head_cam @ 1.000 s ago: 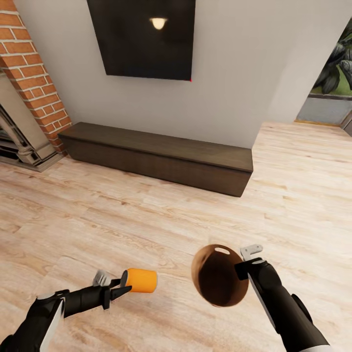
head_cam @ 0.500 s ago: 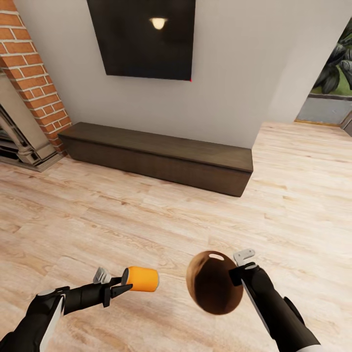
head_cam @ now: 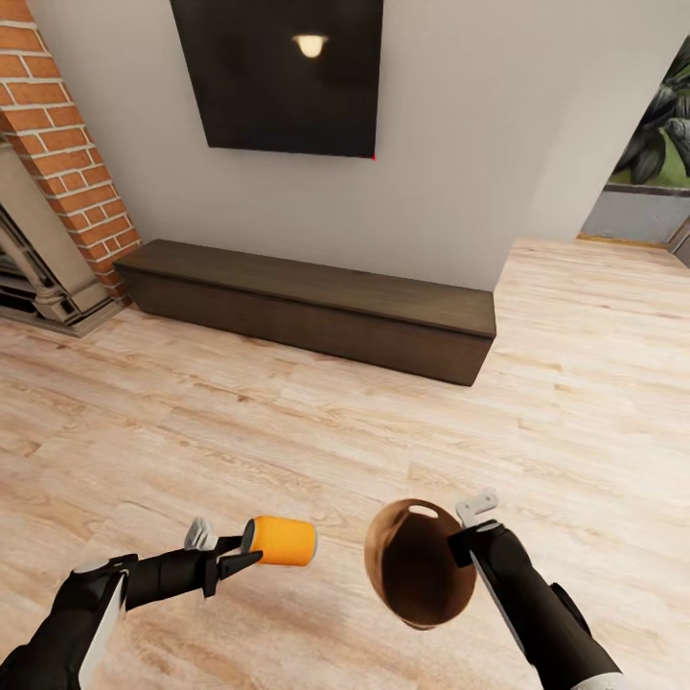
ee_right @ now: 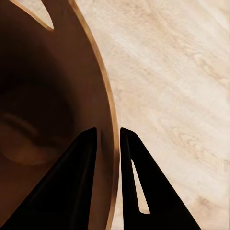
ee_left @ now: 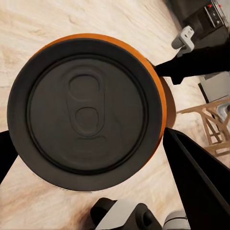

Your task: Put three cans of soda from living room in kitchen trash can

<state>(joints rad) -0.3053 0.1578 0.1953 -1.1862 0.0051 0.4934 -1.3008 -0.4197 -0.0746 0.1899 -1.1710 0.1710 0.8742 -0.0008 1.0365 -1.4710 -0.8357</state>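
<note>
The left pincer (head_cam: 233,559) is holding the orange can (head_cam: 282,540) by its near end, fingers closed on its sides, so the can is sticking out ahead of the fingertips and lying on its side above the wood floor (head_cam: 287,422). Its long axis is running nearly level, pointing away from the left pincer and across toward the robot's right. In the left wrist view the dark can top (ee_left: 87,113) with its pull tab is facing the camera, with a black finger (ee_left: 196,172) showing on each side of it.

The right pincer (head_cam: 462,541) is gripping the brown bin (head_cam: 417,565) by its rim, one finger inside the wall and one outside, as the right wrist view shows with the rim (ee_right: 111,120) running between the two dark fingers (ee_right: 79,182). The bin is hanging tipped on the inward side of that pincer, its dark mouth facing up and toward the robot, the oval hand slot (head_cam: 423,511) on the far part of the wall.

The bin is lying just beyond the free end of the can, a small gap of floor showing between them. Judging by this, the left arm is the one to carry the can on along its own axis, over the near rim, before letting go; the can is looking about level with the rim, so it may need lifting or the bin turning toward it.
</note>
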